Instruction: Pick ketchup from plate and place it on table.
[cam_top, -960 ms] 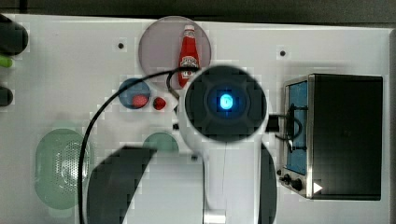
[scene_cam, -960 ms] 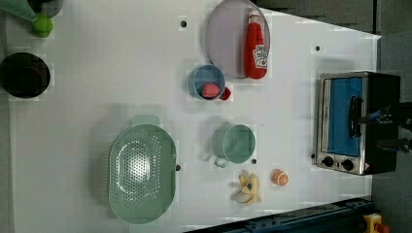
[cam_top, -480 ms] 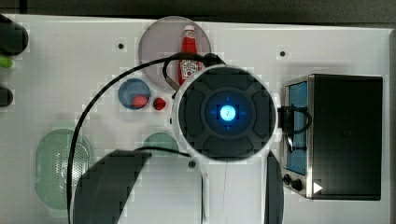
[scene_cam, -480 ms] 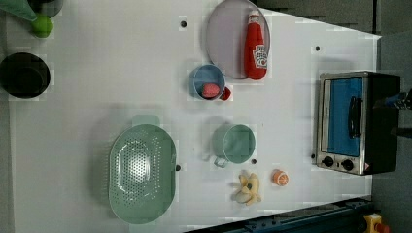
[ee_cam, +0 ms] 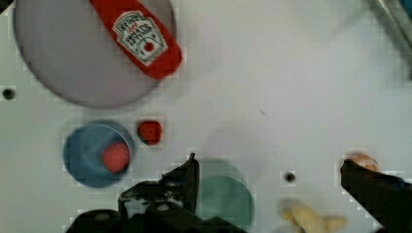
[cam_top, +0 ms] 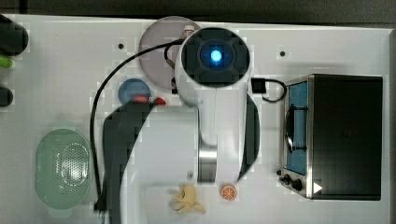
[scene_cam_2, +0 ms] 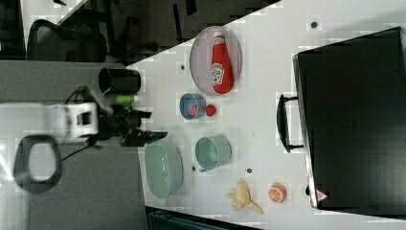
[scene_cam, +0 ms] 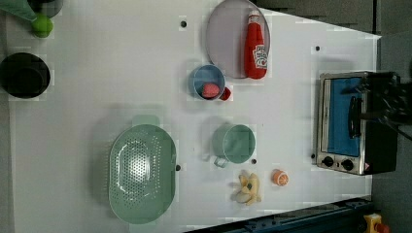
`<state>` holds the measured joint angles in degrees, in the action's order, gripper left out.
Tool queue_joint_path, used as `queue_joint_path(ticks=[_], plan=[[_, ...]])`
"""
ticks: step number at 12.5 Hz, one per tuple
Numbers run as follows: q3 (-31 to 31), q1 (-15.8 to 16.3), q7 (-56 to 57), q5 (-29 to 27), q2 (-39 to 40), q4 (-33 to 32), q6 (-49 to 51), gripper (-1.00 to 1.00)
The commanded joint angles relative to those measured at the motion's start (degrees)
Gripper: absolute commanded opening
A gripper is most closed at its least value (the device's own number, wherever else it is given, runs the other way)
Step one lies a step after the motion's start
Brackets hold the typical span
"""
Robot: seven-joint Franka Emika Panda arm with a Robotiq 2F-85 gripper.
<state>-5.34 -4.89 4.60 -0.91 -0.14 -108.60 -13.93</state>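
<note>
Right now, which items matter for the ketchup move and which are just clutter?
Job:
ketchup
plate
table
gripper, open

Clutter:
blue bowl
green strainer
green cup
toaster oven
banana

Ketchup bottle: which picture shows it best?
The left view: the whole ketchup bottle lies in plain sight on the plate. The right view also shows it whole but farther off, the wrist view cuts its cap, and the top view shows just the cap.

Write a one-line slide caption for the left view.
Ketchup lies on the plate at the white table's far edge, above a blue bowl, green cup and strainer.
</note>
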Motion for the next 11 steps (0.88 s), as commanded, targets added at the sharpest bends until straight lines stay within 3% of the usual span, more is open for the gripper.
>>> queue_joint_path(ticks=[1,11], plan=[[-0.88,-0.22,7.49,0.12,4.18,0.37,-5.71,1.00],[-1.09,0.32,30.08,0.22,22.52,7.98,-15.81,1.00]])
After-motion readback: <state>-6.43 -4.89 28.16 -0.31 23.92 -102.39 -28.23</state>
